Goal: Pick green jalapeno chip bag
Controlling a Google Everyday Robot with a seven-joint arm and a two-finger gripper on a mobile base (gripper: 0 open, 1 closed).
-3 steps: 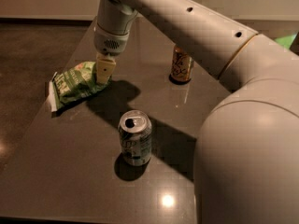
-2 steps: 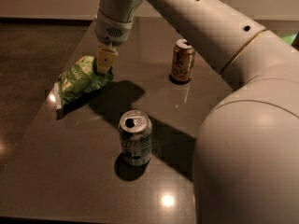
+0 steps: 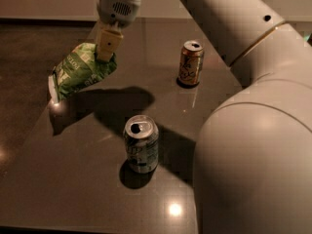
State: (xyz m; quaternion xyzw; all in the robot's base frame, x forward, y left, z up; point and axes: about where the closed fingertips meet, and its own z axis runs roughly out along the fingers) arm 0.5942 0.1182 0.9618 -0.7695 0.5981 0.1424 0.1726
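The green jalapeno chip bag (image 3: 80, 71) is a wrinkly light-green foil bag with a white sealed edge at its lower left. It hangs tilted in the air above the dark table (image 3: 87, 179), at the upper left. My gripper (image 3: 106, 51) comes down from the top of the view and is shut on the bag's upper right end. The bag's shadow lies on the table below it. My large white arm fills the right side of the view.
A green-and-silver can (image 3: 141, 143) stands upright near the middle of the table. A brown-and-gold can (image 3: 190, 63) stands upright farther back to the right. The table's left edge runs close under the bag, with dark floor beyond it.
The gripper has risen with the bag in it. The bag lay on the table before and now hangs clear of it. The two cans have not moved.
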